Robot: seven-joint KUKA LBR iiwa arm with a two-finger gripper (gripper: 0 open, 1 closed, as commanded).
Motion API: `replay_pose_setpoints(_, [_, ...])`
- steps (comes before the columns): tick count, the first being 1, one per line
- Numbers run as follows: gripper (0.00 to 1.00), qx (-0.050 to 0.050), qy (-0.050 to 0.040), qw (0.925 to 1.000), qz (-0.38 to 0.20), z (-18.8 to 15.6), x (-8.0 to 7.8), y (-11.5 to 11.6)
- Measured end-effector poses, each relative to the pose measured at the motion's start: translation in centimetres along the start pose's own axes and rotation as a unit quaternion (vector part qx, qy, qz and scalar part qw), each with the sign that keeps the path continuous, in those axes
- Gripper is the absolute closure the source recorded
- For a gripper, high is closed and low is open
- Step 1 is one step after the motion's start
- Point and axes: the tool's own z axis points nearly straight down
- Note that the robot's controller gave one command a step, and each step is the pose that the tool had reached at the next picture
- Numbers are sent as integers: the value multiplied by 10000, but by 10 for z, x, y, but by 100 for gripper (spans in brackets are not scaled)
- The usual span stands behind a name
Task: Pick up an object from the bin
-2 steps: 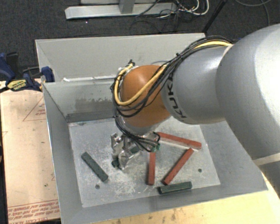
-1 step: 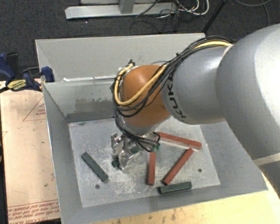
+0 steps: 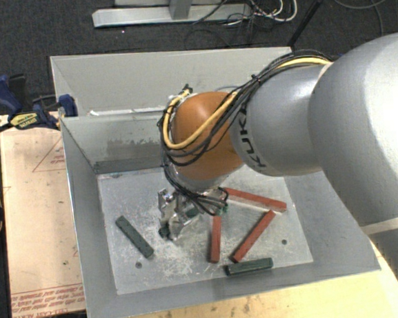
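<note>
My gripper [image 3: 172, 228] reaches down to the bin floor near the middle, just below the orange dome on the wrist. Its metal fingers stand close above the floor, and I see nothing between them. A short red bar [image 3: 215, 239] lies just right of the fingertips, pointing toward the front. A dark grey bar [image 3: 134, 236] lies to the left of the gripper, set at a slant.
Two more red bars lie to the right: a long one [image 3: 254, 200] running back-left to right, and a slanted one [image 3: 252, 237]. Another dark grey bar [image 3: 248, 267] rests near the front wall. The arm covers the bin's right back part.
</note>
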Motion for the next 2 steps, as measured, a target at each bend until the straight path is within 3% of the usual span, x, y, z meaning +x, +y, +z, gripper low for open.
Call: replay_pose_setpoints(2, [100,-11,39,10000,1,-24,2,1])
